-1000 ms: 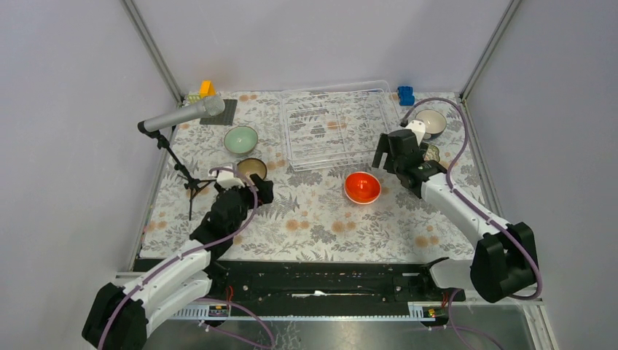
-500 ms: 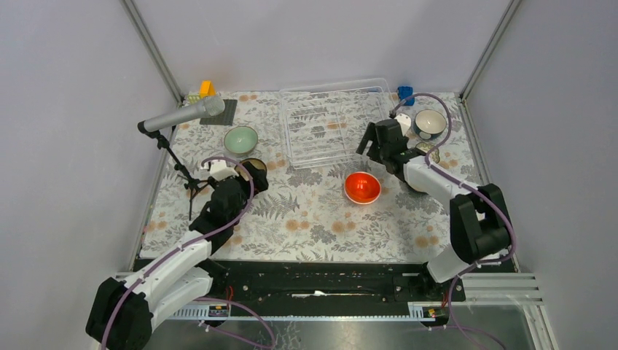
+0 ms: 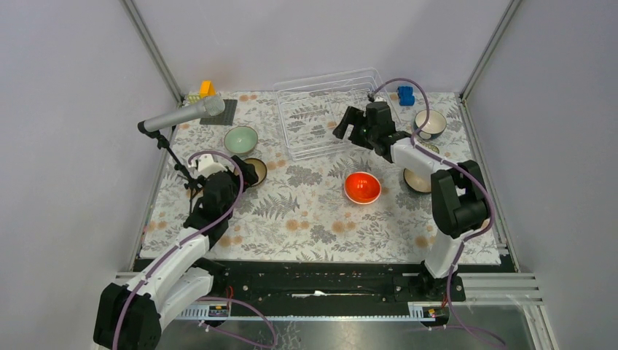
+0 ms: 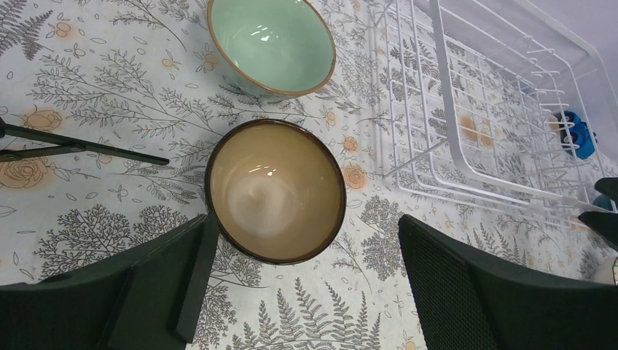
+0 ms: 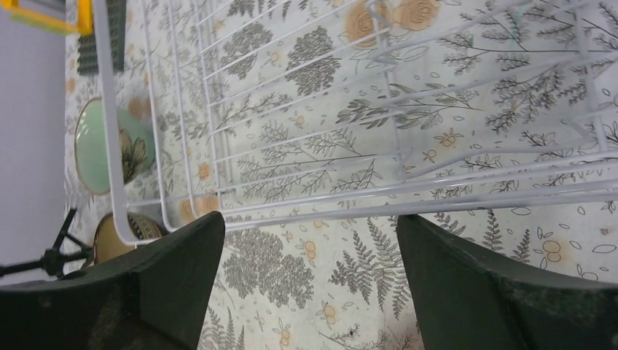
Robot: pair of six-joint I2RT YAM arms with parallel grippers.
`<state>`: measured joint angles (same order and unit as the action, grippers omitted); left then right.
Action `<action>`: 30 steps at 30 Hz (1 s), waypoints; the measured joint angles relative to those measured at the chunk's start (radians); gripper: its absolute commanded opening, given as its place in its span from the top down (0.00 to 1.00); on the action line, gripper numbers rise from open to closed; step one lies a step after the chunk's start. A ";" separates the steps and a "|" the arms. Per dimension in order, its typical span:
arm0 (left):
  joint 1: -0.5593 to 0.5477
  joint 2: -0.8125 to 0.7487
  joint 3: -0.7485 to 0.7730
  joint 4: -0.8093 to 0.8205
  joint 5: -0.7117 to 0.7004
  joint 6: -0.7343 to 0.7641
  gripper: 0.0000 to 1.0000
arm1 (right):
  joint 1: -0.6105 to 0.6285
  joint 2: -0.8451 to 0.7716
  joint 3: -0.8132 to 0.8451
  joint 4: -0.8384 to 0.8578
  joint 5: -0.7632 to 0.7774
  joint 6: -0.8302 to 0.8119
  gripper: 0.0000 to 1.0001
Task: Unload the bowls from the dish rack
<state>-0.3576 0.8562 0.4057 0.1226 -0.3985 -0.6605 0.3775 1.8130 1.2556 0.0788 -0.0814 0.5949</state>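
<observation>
The dish rack [image 3: 313, 120] sits at the far edge of the bench [image 3: 313, 219], with the orange bowl [image 3: 362, 187], mint bowl [image 3: 240, 138], brown bowl [image 4: 275, 191] and two cream-lined bowls [image 3: 430, 124] on the bench around it. The right fingers [image 5: 466, 284] gape wide, seemingly just over the rack's near rim. The left fingers [image 4: 167, 284] stand open above the near side of the brown bowl.

A floral-printed cloth [image 3: 313, 219] covered the table. At the upper left of the overhead view, a grey microphone [image 3: 182, 114] sat tilted on a black tripod [image 3: 175, 157], its head over a dark mat [image 3: 227, 114]. An orange block [image 3: 207, 88] stood just behind the mat. A blue toy block [image 3: 406, 95] lay at the upper right, near the cloth's back edge.
</observation>
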 measured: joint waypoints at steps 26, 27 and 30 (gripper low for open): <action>-0.017 -0.088 -0.256 0.397 0.025 0.390 0.01 | -0.007 -0.850 -1.015 0.629 0.514 -0.477 0.00; -0.017 -0.088 -0.267 0.402 0.014 0.401 0.01 | -0.009 -0.848 -1.019 0.647 0.522 -0.496 0.00; -0.016 -0.085 -0.270 0.418 -0.028 0.435 0.01 | -0.023 -0.796 -1.040 0.753 0.545 -0.565 0.02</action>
<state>-0.3737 0.7712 0.1356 0.5404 -0.4267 -0.2253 0.3546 1.0172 0.2161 0.8318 0.4637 0.0299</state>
